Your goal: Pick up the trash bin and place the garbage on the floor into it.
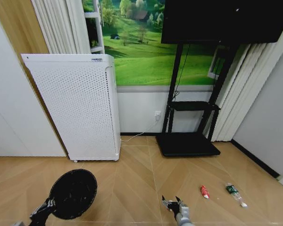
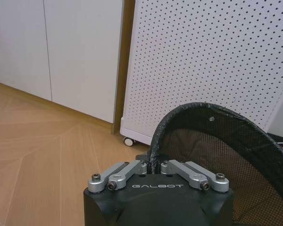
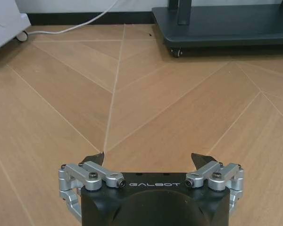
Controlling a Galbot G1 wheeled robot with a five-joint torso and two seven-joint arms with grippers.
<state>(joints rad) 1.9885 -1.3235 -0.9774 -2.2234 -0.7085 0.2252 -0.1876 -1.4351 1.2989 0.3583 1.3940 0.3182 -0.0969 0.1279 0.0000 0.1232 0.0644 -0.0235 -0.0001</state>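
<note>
Left gripper [image 2: 153, 165] pinched shut on the rim of the trash bin [image 1: 73, 193]; bin is off the floor [image 1: 132, 188], tilted so its open mouth faces the head camera, held in front of the white perforated appliance [image 1: 80, 108] and a bit toward the robot. Right gripper [image 1: 174, 203] spread wide with nothing in it, hovering low over bare floor, right of the bin.

Garbage: small red piece [image 1: 204, 191] and clear bottle with green label [image 1: 235, 194] lie on the floor right of the right gripper, in front of the black TV stand base [image 1: 186, 143]. Can't spot a can.

Progress, as I read it: bin pickup done; no litter collected yet, both visible pieces still to go.
</note>
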